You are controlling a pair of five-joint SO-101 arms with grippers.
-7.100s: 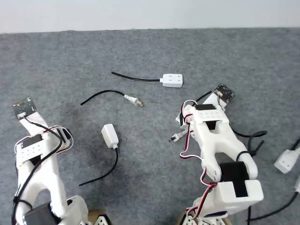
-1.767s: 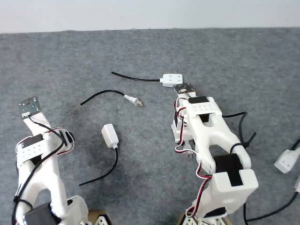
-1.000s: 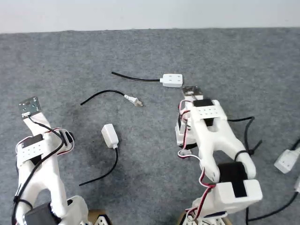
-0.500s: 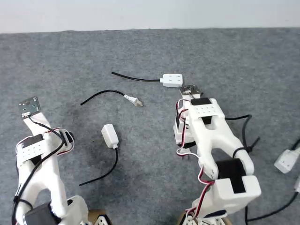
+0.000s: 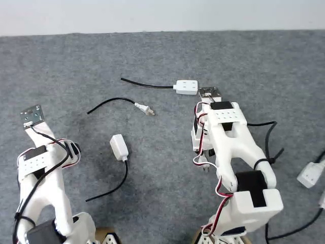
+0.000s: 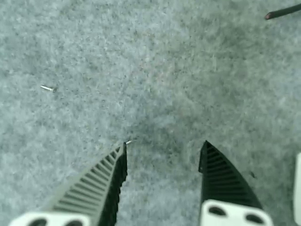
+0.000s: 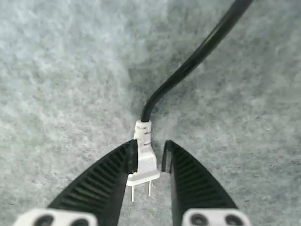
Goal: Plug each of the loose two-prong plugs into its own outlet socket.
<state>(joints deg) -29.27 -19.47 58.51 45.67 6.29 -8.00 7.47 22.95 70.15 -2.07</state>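
First plug: white moulded-plastic two-prong plug (image 7: 143,165), flat body, ribbed collar, two thin metal prongs; a round black rubber cable (image 7: 197,56) curves away from it.
Loose plug: second white two-prong plug (image 5: 145,109) on a curved black lead, lying on the surface between the two nearer socket blocks.
Sockets: white rectangular plastic socket block (image 5: 186,87) with a black lead, farther back; white rounded socket block (image 5: 119,146) with a black lead, nearer the front; third white socket block (image 5: 310,174) at the edge, beyond the right arm (image 5: 231,142).
Surface: grey, fibrous, felt-like surface (image 5: 76,56), matte and uneven in pile.
Room: plain pale wall (image 5: 152,15) along the far edge of the surface.
Right tool: right tool (image 7: 149,148), black ribbed fingers, partly open around the first plug's body, prongs pointing back toward the wrist; contact with the surface cannot be determined. The right arm's wrist sits just beside the rectangular socket block.
Left tool: left tool (image 6: 163,146), dark ribbed fingers spread wide, nothing between them, over bare surface.
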